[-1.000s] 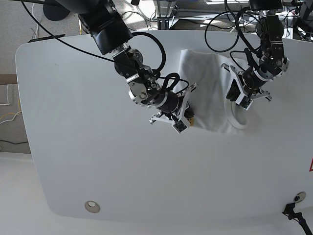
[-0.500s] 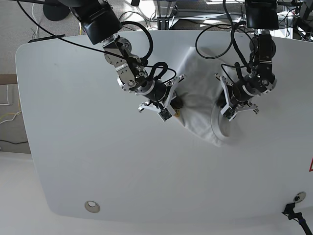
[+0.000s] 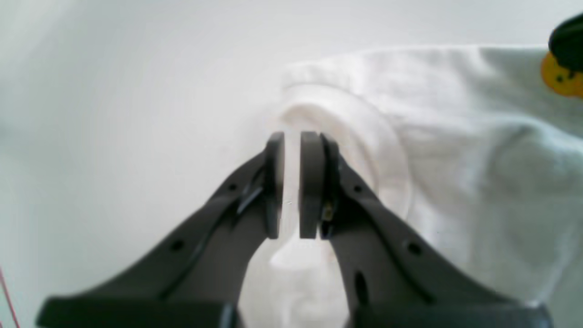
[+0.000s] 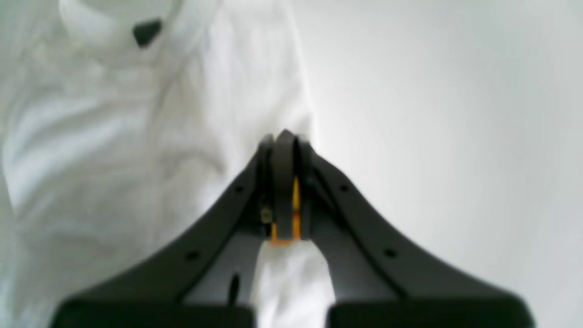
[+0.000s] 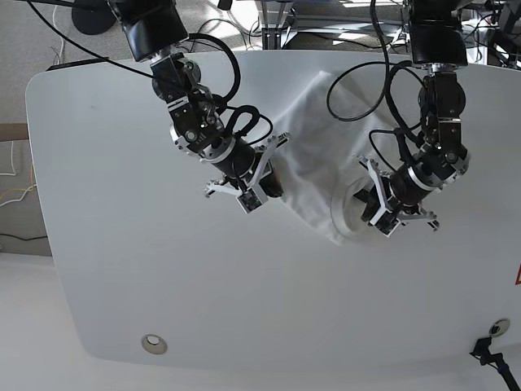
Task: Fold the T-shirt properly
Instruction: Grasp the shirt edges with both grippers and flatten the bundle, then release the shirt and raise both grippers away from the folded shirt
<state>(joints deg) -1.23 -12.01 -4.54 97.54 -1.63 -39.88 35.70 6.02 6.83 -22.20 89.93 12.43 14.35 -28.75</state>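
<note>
Broadly, the scene is taken up by a white table (image 5: 122,244) with rounded corners, on which the T-shirt (image 5: 313,155) is spread as a crumpled white mass toward the far middle-right, between the two arms. The cloth is drawn out between two held points, and a ridge of folds is seen running from the far edge of the table down toward the near edge of the garment.

On the right of the base view, the left gripper (image 3: 291,182) is set over the round collar opening (image 3: 364,150) of the shirt. Its two dark fingers are brought almost together, with only a narrow slit left between them, and white fabric is seen bunched between and below them; the collar edge is pinched there.

On the left of the base view, the right gripper (image 4: 284,182) is pressed fully together on the opposite edge of the shirt. A strip of orange print is caught between its fingers, and white cloth is gathered beneath them. The shirt's body is seen lying to one side of this grip, bare table to the other.

A small black neck label (image 4: 146,32) is seen at the collar in the right wrist view, and an orange mark (image 3: 562,77) on the cloth is seen in the left wrist view.
</note>
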